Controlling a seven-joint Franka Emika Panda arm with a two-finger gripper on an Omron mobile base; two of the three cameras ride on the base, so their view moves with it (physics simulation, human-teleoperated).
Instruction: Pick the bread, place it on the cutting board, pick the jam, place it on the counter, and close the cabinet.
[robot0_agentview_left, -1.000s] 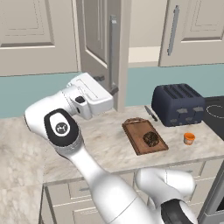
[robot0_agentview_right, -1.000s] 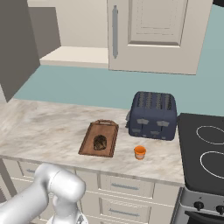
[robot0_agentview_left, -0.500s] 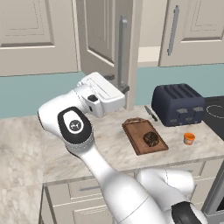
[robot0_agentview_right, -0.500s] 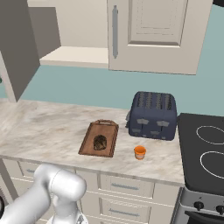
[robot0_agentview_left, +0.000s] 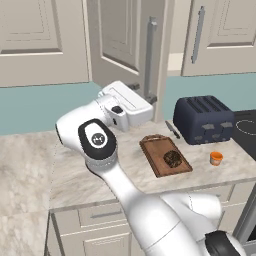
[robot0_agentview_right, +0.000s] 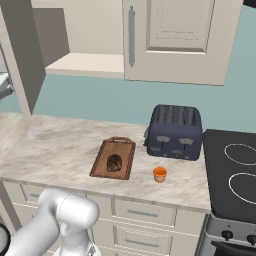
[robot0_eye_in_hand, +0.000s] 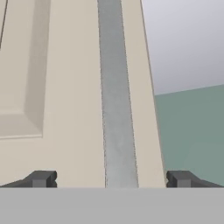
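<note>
The dark brown bread lies on the reddish-brown cutting board. To its right the small orange jam stands on the marbled counter. The cabinet's left door stands partly open, with the cream shelf showing behind it. My gripper is open at the door's lower edge. Its fingertips straddle the grey bar handle.
A dark blue toaster stands behind the jam, with a knife lying beside it. A black stove borders the counter on the right. The cabinet's right door is shut.
The open cabinet door has swung to the right toward the cabinet, and my hand has moved right with it. Bread, board and jam have stayed put.
</note>
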